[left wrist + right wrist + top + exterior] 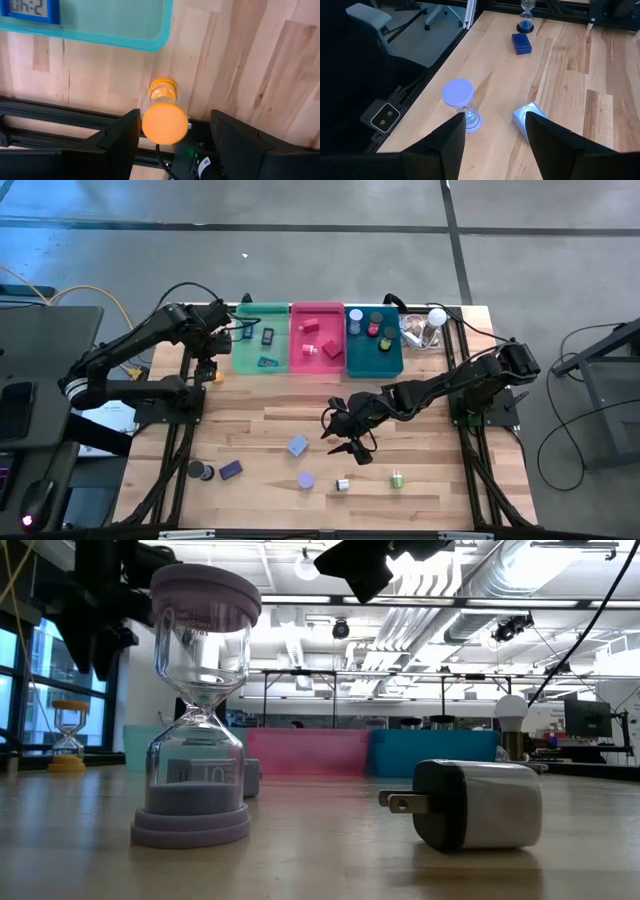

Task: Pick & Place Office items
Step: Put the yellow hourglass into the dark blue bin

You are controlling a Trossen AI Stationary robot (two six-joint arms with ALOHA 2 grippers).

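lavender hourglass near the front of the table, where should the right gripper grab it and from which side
Grip the lavender hourglass at its narrow glass waist, coming in level from the side. It stands upright on the table, and its wide round caps would block or slip in a top-down pinch. The right gripper hangs part open, well above and behind it, so it would probably need to drop and tilt first.
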